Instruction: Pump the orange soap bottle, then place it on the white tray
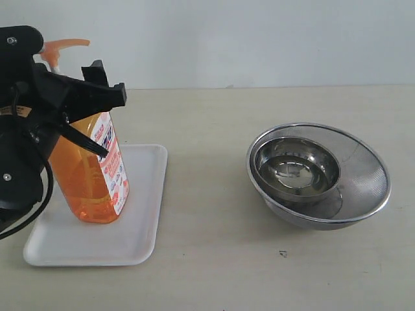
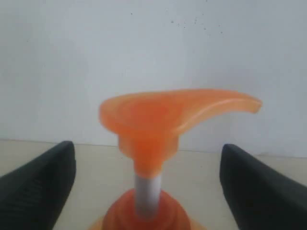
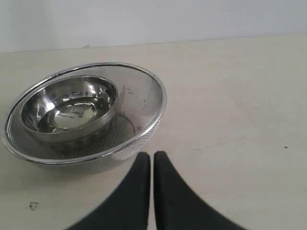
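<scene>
The orange soap bottle [image 1: 84,184] wears a white-red-orange label [image 1: 114,170]; white tray [image 1: 139,223], silvery bowls [image 1: 295,170].

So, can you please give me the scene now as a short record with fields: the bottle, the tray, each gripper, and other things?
bottle: orange soap bottle stands upright on the white tray
pump head: pump head is raised on its stem, nothing touching it
left gripper: left gripper is open, one finger on each side of the bottle's neck
right gripper: right gripper is shut, empty, above the table
other things: small steel bowl nested in a wider steel mesh bowl, right of the tray in the exterior view
</scene>
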Robot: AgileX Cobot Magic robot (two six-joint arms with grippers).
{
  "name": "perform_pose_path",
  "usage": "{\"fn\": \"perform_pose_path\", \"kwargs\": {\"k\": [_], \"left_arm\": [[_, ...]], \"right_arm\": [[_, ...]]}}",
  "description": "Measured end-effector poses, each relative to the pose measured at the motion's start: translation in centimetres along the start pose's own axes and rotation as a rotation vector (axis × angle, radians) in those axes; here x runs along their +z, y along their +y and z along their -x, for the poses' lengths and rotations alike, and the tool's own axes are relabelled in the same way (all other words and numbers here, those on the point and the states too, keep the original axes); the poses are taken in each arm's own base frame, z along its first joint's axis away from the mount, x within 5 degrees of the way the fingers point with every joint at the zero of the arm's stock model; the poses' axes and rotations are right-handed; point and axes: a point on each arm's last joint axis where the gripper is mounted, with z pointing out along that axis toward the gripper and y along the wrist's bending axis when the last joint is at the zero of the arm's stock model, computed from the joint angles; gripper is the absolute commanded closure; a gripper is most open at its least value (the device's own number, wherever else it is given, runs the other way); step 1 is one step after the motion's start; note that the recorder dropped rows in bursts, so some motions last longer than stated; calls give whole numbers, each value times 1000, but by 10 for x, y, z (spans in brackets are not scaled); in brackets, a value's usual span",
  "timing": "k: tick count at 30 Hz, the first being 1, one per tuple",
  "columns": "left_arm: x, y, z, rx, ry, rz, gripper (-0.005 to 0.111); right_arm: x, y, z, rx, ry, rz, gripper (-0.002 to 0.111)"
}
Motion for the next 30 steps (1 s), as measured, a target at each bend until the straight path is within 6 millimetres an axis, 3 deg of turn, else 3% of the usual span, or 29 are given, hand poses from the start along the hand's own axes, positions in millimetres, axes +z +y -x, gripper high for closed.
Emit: {"fn": "perform_pose_path", "kwargs": {"k": [9, 21, 30], "left_arm": [[-6, 8, 11, 15, 26, 21, 30], [-27, 13, 40, 4, 68, -121, 30], [-55, 33, 28, -27, 163, -219, 30]], "right_arm": [[0, 0, 0, 0, 0, 0, 109], [0, 0, 0, 0, 0, 0, 109], [0, 0, 0, 0, 0, 0, 109]]}}
